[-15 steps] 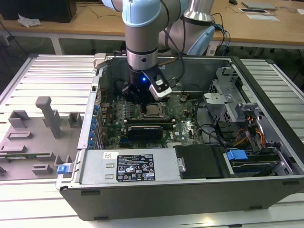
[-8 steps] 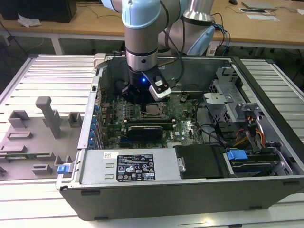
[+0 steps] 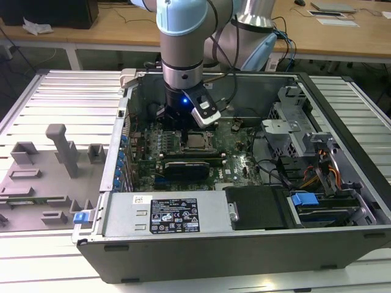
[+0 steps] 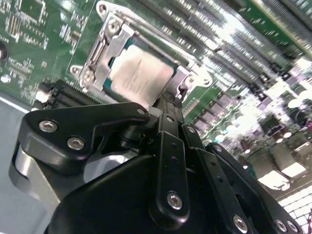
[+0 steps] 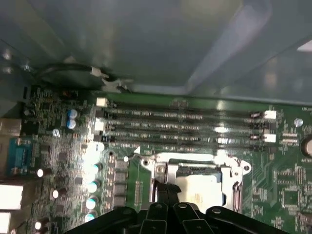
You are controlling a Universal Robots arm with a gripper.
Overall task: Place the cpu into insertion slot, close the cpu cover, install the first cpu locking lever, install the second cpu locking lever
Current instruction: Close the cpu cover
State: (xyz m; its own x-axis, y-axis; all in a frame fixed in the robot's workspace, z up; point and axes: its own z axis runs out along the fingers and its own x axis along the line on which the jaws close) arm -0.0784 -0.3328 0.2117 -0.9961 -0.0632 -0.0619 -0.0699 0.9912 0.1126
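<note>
Gripper (image 4: 168, 103): fingers pressed together, nothing between them.
Cpu cover (image 4: 108, 51): just off the fingertips, lying flat around the chip.
Cpu (image 4: 141, 73): framed by the cover, seated in the insertion slot (image 5: 195, 169).
Memory slots (image 5: 185, 127): beyond the socket.

Slatted metal bench (image 3: 67, 91) in fgd, wooden desks (image 3: 116, 27) across bkgd.

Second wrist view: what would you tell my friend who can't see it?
A black gripper, fingers closed together, reaches from the foreground to the edge of the silver cpu. The grey metal cpu cover frames the chip on a green circuit board.
</note>
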